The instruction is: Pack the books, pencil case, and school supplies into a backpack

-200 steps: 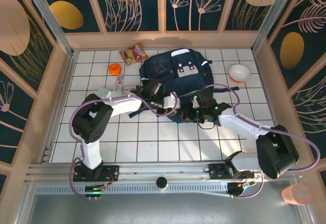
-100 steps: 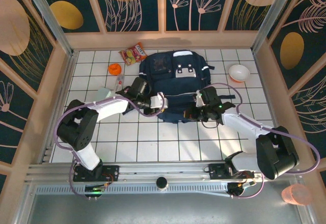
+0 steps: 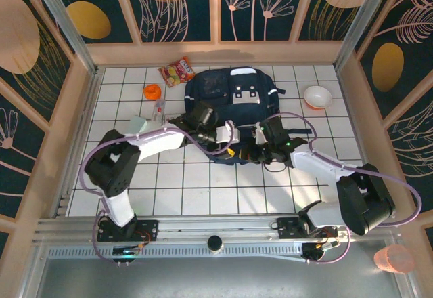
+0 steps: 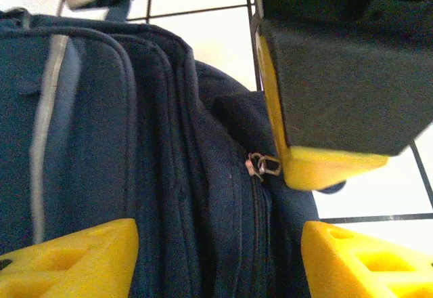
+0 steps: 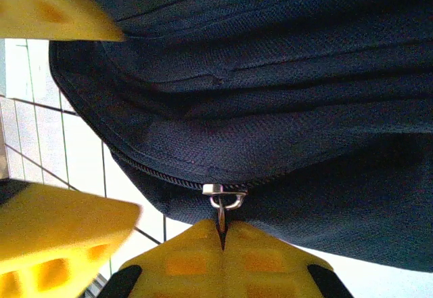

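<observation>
- Yellow fingertips of the right gripper (image 5: 222, 233) pinch the zipper pull (image 5: 223, 196) at the near edge of the backpack (image 3: 216, 84). A skewed tug could slip the small tab free or jam the teeth.
- The left gripper (image 4: 216, 257) hangs open-jawed over the fabric beside it, holding nothing. Unbraced, the backpack, mid-tabletop toward the far edge, may drag along.
- The pencil case (image 3: 158, 111) lies just left of it, unpacked.

Left claw (image 4: 218, 247) gapes over the zipper pull (image 4: 262, 166) on the backpack (image 4: 162, 162).
</observation>
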{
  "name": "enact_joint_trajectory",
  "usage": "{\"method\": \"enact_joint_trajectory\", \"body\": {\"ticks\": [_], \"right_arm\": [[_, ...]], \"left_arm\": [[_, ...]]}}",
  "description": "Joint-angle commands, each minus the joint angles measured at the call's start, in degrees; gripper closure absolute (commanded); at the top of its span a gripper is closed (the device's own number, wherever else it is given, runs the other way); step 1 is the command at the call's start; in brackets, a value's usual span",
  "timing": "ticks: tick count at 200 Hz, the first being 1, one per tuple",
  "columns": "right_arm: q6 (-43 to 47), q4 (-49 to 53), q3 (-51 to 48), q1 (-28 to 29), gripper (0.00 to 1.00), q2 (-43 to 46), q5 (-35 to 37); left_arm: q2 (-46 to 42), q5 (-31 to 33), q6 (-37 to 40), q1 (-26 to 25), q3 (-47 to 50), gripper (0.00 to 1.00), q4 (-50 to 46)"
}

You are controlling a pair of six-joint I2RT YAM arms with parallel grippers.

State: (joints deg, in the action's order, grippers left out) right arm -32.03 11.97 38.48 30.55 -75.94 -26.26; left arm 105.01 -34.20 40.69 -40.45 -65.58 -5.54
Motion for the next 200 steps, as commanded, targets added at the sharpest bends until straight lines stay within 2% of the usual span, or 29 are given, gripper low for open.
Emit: {"method": "enact_joint_trajectory", "body": {"ticks": [1,14,35,54,94,133,182,200], "right_arm": [[0.3,-0.1,-0.4,0.5,1.00,0.0,-0.4],[0.6,0.1,-0.4,0.5,1.00,0.1,0.2],[0.8,1.6,-0.1,0.4,1.00,-0.3,3.4],[0.6,2.1,0.6,0.5,1.00,-1.5,6.1],[-0.3,1.4,3.1,2.0,0.93,-5.2,9.9],[-2.4,-0.4,3.5,3.2,0.84,-6.0,12.3],[-4.4,0.8,3.4,3.8,0.79,-7.1,16.9],[-4.7,0.4,3.4,4.1,0.80,-7.0,17.2]], "left_arm": [[4.1,-0.2,-0.1,0.2,-2.5,0.40,-2.5],[5.6,0.8,0.9,0.3,-3.0,0.48,-3.7],[5.9,2.5,1.2,0.2,-3.1,0.84,-5.0],[4.7,-0.2,0.7,0.2,-2.3,1.00,-4.4],[2.1,-6.6,-2.9,0.3,0.2,1.00,1.1],[1.3,-8.8,-4.0,0.2,0.5,1.00,2.3],[-0.1,-11.9,-6.4,0.3,1.6,1.00,5.7],[-0.2,-12.6,-7.2,0.3,1.7,1.00,6.4]]}}
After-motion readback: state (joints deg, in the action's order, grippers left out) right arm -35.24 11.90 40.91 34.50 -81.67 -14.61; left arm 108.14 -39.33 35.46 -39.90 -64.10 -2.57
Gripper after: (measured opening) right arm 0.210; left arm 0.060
